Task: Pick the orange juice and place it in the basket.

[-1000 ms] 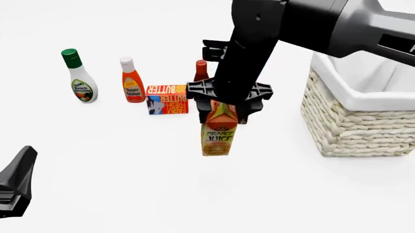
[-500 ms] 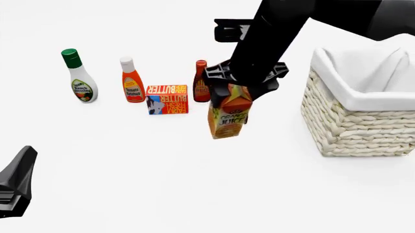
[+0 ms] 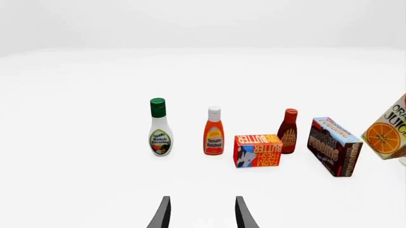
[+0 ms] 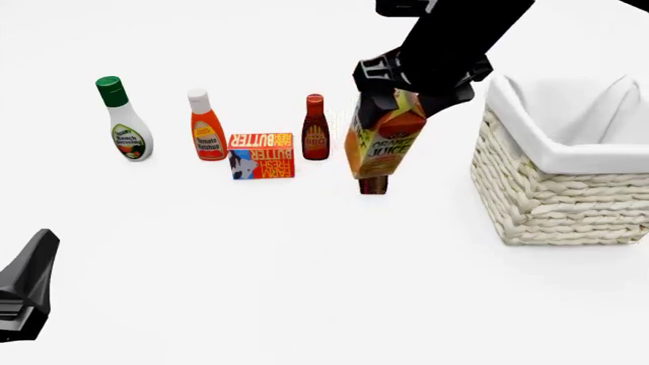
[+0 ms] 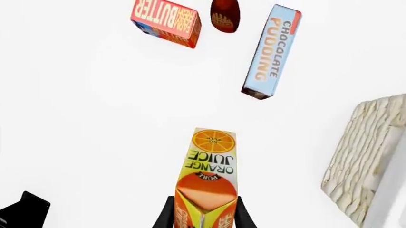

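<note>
A ranch bottle (image 4: 123, 119) stands at ten o'clock on the table (image 4: 254, 258), upright. Just right of it a ketchup bottle (image 4: 206, 126), then a butter box (image 4: 261, 155) near eleven. A BBQ bottle (image 4: 315, 128) follows, and a pudding box (image 3: 333, 146) toward twelve.

From above and behind the arms, we look forward and down on the white worktop (image 4: 203, 266), taking in the row of groceries and the basket (image 4: 563, 179) at right. The left wrist camera sits low, facing that row from a distance. The right wrist camera looks steeply down, close on the orange juice (image 5: 206, 178). All three views share the butter box (image 4: 261, 155) and that carton.
</note>
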Tool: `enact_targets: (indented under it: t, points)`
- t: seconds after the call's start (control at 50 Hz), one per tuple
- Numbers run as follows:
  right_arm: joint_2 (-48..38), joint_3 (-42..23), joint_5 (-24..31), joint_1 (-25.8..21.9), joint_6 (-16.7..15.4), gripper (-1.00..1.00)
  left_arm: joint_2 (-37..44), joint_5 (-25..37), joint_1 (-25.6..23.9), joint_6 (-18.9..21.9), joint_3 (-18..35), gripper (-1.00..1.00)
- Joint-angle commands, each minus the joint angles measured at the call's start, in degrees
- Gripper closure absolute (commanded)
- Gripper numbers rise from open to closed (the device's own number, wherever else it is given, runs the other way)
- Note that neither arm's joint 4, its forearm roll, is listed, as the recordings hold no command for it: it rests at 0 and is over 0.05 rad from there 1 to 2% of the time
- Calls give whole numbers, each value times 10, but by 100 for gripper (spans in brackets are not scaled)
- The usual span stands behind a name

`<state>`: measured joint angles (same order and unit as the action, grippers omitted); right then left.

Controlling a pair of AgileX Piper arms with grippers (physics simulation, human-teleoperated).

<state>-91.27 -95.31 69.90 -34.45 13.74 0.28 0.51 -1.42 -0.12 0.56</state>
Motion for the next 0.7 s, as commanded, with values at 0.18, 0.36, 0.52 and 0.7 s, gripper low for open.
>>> enact_targets:
  t: [0.18,0.36,0.52,0.7]
  points:
    - [33,-19,0,54,-35,100,1,-1,4,0,-1,-100]
    - [45,-30,0,78,-62,100,1,-1,4,0,0,-100]
    - [50,-39,0,95,-80,100,1,-1,4,0,0,-100]
    - [56,-46,0,111,-93,100,1,-1,4,0,-1,-100]
